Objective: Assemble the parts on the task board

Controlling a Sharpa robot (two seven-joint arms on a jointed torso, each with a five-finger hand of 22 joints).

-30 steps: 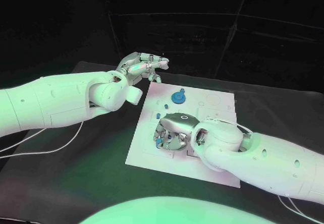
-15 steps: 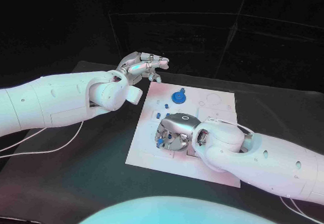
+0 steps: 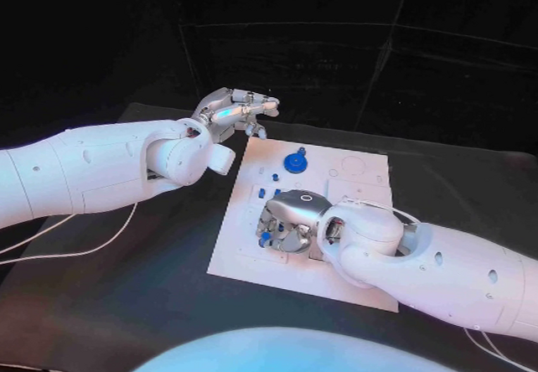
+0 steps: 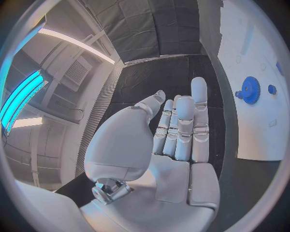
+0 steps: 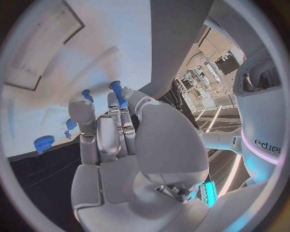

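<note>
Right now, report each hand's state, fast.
Left hand: open, holding nothing, raised beside the task board.
Right hand: holding a blue part between its fingers over the task board.

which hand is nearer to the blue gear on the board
Left, narrowly. The left hand hovers just beyond the task board's far-left corner, up and to the left of the blue gear. The right hand is over the board's middle, nearer the robot, holding a blue peg.

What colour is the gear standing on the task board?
Blue; the gear shows best in the left wrist view.
</note>
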